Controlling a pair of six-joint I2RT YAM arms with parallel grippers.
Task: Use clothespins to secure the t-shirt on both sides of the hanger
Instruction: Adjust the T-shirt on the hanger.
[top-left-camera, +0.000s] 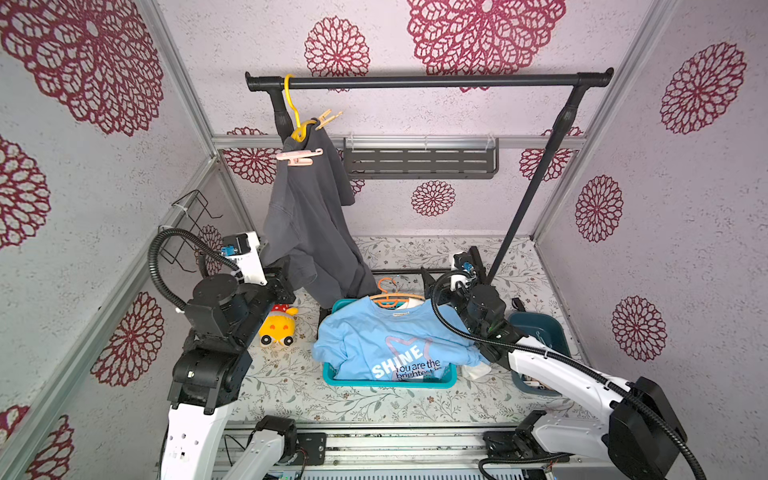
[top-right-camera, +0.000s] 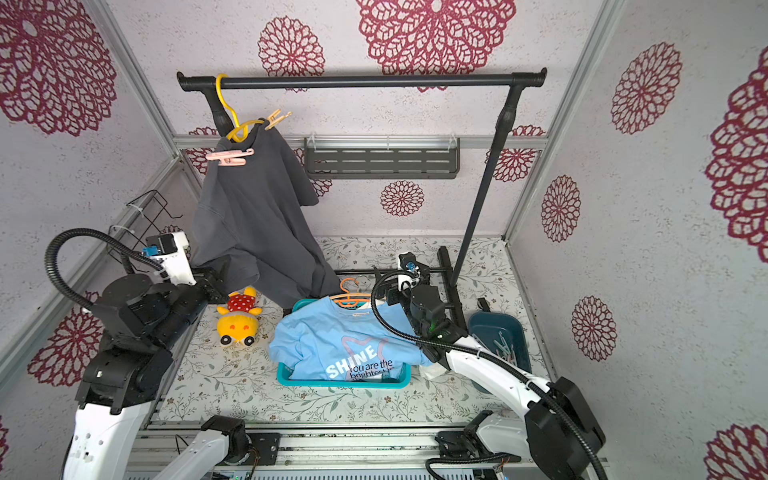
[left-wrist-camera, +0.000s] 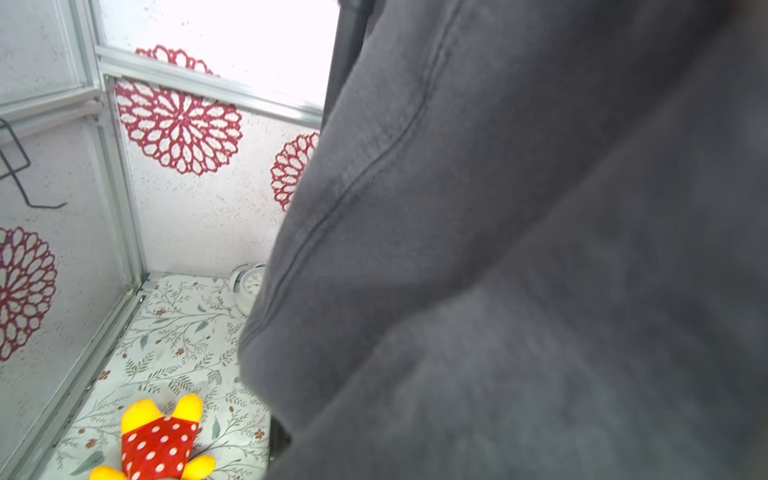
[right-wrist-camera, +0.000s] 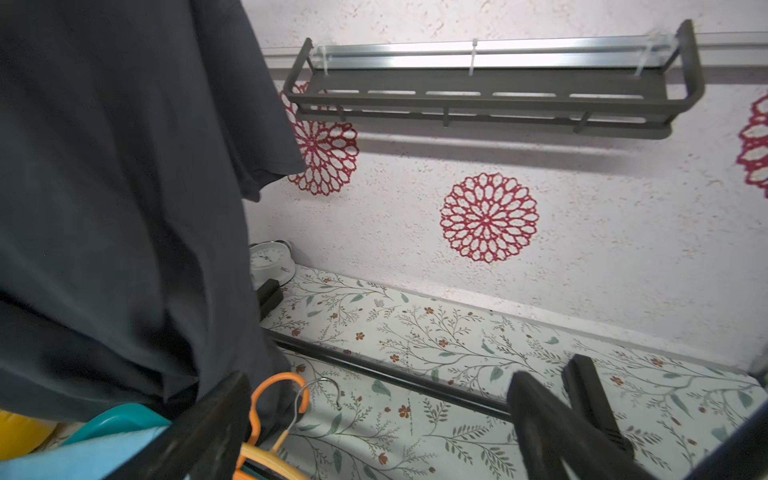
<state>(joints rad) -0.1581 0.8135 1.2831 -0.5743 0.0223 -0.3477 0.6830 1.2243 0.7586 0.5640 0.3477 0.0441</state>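
Grey t-shirt pegged to its hanger at one end of the clothes rail.

The black clothes rail (top-left-camera: 428, 80) spans the back of the cell. The grey t-shirt (top-left-camera: 307, 216) hangs below the rail's end on the left arm's side. Far below that end, the left gripper (top-left-camera: 286, 278) is closed on the shirt's lower edge, its fingers hidden by cloth. Below the rail's middle, the right gripper (right-wrist-camera: 378, 386) stands wide open, holding nothing. A yellow hanger (top-left-camera: 292, 104) hooks over the rail. Just beneath the rail, a pink clothespin (top-left-camera: 299, 158) and a peach clothespin (top-left-camera: 330, 117) clip the shirt's shoulders.
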